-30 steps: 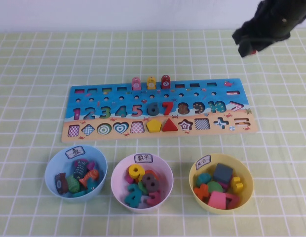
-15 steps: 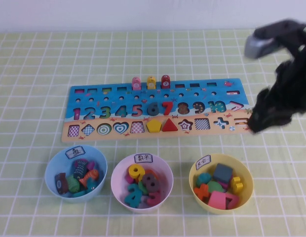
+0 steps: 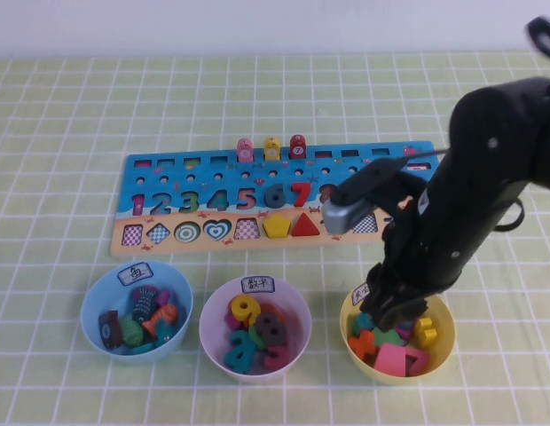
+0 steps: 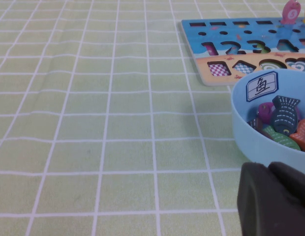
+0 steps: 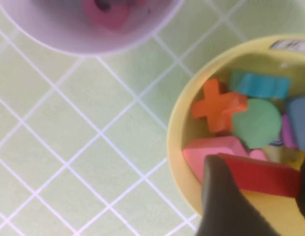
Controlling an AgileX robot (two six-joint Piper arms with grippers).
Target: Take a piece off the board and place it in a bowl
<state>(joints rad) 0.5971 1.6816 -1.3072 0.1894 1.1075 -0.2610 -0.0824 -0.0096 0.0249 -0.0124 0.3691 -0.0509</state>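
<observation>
My right gripper (image 3: pixel 395 312) hangs over the yellow bowl (image 3: pixel 445 342). In the right wrist view it (image 5: pixel 263 189) is shut on the red bar-shaped piece (image 5: pixel 256 173), held just above the bowl's rim (image 5: pixel 177 132) and the shapes inside. The board (image 3: pixel 213 173) lies across the middle of the table; the arm covers its right end. My left gripper (image 4: pixel 275 196) hangs beside the light blue bowl (image 4: pixel 251 137), its fingers together and empty. The board's left end (image 4: pixel 226 37) shows beyond it.
The light blue bowl (image 3: pixel 105 288) with fish pieces and the pink-white bowl (image 3: pixel 213 311) with numbers stand left of the yellow bowl. Three small pegs (image 3: pixel 271 148) stand on the board's far edge. Green checked cloth covers the table.
My right arm has swung from the far right, past the board's right end, down and toward the near side over the yellow bowl. The left arm has not moved.
</observation>
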